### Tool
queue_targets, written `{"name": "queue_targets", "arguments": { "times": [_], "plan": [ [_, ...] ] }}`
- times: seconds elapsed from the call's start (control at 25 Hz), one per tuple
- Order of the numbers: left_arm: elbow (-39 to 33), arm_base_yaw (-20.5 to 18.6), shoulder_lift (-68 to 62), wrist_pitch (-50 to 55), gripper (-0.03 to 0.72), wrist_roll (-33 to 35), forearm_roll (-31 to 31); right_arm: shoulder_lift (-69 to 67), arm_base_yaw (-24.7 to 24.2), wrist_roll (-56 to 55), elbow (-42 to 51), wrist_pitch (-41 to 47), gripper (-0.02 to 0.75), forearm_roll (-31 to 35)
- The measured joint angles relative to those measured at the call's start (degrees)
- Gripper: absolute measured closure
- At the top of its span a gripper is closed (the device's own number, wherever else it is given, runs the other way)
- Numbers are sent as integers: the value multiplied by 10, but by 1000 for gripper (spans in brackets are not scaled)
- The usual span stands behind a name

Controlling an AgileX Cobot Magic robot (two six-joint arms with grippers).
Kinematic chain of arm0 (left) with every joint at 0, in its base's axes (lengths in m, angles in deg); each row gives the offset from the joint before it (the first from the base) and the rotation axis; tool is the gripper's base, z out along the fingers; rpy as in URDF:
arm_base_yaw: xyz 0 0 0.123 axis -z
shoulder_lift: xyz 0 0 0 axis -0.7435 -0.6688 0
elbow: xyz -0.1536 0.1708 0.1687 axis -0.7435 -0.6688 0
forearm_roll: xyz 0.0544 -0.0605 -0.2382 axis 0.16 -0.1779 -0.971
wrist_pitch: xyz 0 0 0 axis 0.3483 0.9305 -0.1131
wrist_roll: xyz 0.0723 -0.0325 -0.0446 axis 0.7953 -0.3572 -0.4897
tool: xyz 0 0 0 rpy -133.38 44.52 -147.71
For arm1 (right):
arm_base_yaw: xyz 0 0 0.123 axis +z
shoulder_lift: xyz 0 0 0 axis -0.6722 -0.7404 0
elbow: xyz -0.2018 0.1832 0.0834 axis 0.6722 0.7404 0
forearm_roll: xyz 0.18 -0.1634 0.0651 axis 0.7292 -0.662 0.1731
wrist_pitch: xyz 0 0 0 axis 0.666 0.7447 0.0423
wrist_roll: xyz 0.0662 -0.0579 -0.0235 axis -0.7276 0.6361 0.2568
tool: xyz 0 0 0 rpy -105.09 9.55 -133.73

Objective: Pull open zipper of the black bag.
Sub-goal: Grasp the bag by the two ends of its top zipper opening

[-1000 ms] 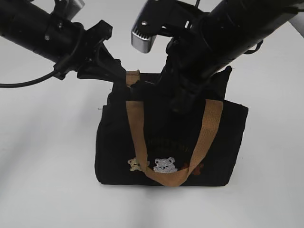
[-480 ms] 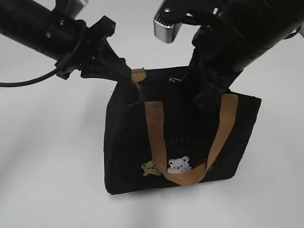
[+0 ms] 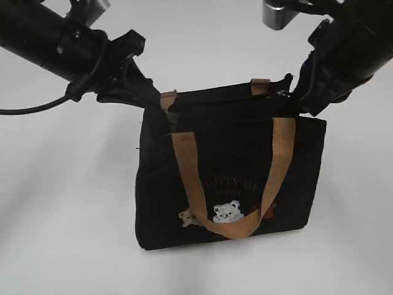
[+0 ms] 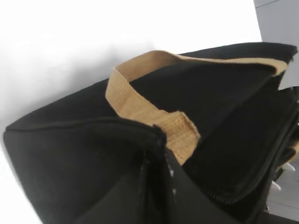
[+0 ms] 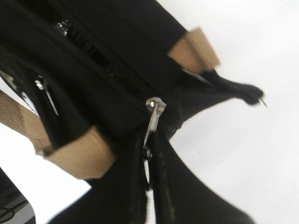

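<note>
Front of bag: you have the black bag [image 3: 227, 178] standing upright on the white tabletop [image 3: 67, 233], its tan handle [image 3: 187, 169] hanging in a loop over the bear patches [image 3: 226, 212].
Left claw: your left claw [image 3: 161, 106] is pinched nearly closed on the bag's top corner on the left of the exterior view, beside the tan strap end; the left wrist view shows that black corner fabric gathered right at the camera.
Right claw: your right claw [image 3: 293, 101] is at the opposite top corner, clamped almost shut on the silver pull [image 5: 152, 119]; the right wrist view shows the pull running down between its dark fingers.
Zipper: the zipper [image 5: 100, 77] runs along the bag's top edge, and the slider sits at the right end of it.
Step in hand: judged from this, you are at or near the end of the pull stroke, one claw anchoring, the other drawing.
Next move: check whether the mouth gapes along its length; I cannot tell from here. If the slider has run out of track, ease off and let go of the pull before the anchored corner, so the bag does not tip.
</note>
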Motion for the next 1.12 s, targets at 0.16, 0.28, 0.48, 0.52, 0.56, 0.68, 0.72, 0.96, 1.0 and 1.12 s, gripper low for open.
{"name": "queue_targets", "arguments": {
  "times": [0.16,0.28,0.48,0.52,0.56,0.68,0.72,0.96,1.0,1.12],
  "plan": [
    [0,-3,0,-2,673,0,19,5,-36,-20,0,2,713,-11],
    [0,-3,0,-2,673,0,20,6,-69,-39,0,5,713,-11],
    [0,-3,0,0,673,0,20,6,-116,-58,-1,17,713,-10],
    [0,-3,0,0,673,0,20,6,-117,-60,-1,20,713,-7],
    [0,-3,0,0,673,0,21,6,-118,-61,-1,22,713,2],
    [0,-3,0,3,662,0,25,6,-119,-65,-1,29,670,45],
    [0,-3,1,5,645,0,28,7,-119,-66,-1,34,622,61],
    [-1,-4,74,16,379,0,106,35,-119,-130,-1,86,227,82],
    [0,-4,92,24,343,-1,126,46,-119,-140,-1,100,199,78],
    [-2,-4,148,59,307,-24,180,86,-119,-151,11,133,167,69]
  ]
}}
